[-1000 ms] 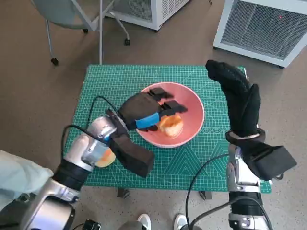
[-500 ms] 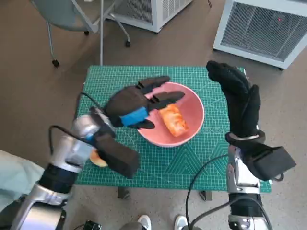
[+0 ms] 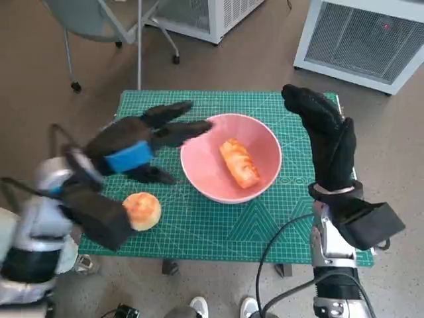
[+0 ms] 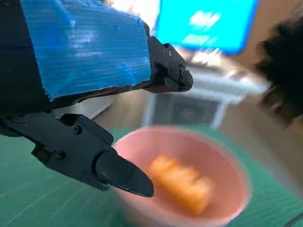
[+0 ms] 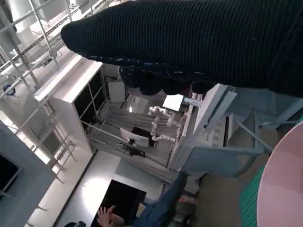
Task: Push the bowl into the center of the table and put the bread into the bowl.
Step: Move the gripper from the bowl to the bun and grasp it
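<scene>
On the green cutting mat [image 3: 218,228] the pink bowl [image 3: 202,169] sits near the middle of the table with the bread [image 3: 239,163] lying inside it, clear of the rim. The left hand [image 3: 136,147] hovers beside the bowl's rim, fingers spread and empty. The right hand [image 3: 326,139] stands upright just beyond the bowl's other side, fingers extended, holding nothing. A round bun [image 3: 142,210] lies on the mat near the left forearm. Both task parts look complete. To finish well, lift the left hand away from the rim without brushing it, keep the forearm above the bun, and keep the right hand clear of the bowl.
</scene>
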Robot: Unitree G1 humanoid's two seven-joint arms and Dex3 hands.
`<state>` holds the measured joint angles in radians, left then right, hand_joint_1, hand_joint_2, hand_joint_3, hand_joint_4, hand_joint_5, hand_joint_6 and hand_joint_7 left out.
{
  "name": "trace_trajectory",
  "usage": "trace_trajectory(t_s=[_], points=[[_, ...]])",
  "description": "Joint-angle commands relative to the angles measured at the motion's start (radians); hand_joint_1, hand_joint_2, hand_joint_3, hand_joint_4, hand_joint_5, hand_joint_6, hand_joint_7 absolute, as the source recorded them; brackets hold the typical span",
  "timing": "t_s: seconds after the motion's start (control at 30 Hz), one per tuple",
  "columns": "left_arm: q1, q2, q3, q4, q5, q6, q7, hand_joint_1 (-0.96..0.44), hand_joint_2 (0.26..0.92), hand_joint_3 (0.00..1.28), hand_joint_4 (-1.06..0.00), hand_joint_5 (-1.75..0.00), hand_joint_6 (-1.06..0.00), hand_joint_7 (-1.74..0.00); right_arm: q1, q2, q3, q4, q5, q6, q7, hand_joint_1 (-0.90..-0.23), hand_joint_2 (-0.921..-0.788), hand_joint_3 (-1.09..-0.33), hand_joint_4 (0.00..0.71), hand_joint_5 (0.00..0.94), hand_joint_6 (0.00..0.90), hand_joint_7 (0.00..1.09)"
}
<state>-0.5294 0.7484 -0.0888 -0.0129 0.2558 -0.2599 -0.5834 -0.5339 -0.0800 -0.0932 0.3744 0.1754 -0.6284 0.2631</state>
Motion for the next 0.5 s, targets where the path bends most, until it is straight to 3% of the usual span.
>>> trace_trajectory(t_s=[0.03,0.27,0.5], points=[[0.050,0.069,0.034,-0.089,-0.015,0.109,-0.087,-0.45,0.786,0.00,-0.19,0.00,-0.31,0.00,0.015,0.009,0.004,0.019,0.013,0.004,0.012,-0.685,-0.921,-0.738,0.187,0.001,-0.001,0.55],[0.116,0.121,0.033,-0.178,0.013,0.249,-0.170,-0.41,0.760,0.00,-0.19,0.00,-0.31,0.00,0.008,0.014,0.007,0.038,0.010,-0.005,0.016,-0.694,-0.921,-0.735,0.185,0.000,-0.001,0.55],[0.166,0.131,0.015,-0.171,0.014,0.285,-0.212,-0.35,0.739,0.00,-0.18,0.00,-0.31,0.00,-0.002,0.016,0.011,0.058,0.009,-0.010,0.019,-0.702,-0.921,-0.737,0.185,0.000,-0.001,0.55]])
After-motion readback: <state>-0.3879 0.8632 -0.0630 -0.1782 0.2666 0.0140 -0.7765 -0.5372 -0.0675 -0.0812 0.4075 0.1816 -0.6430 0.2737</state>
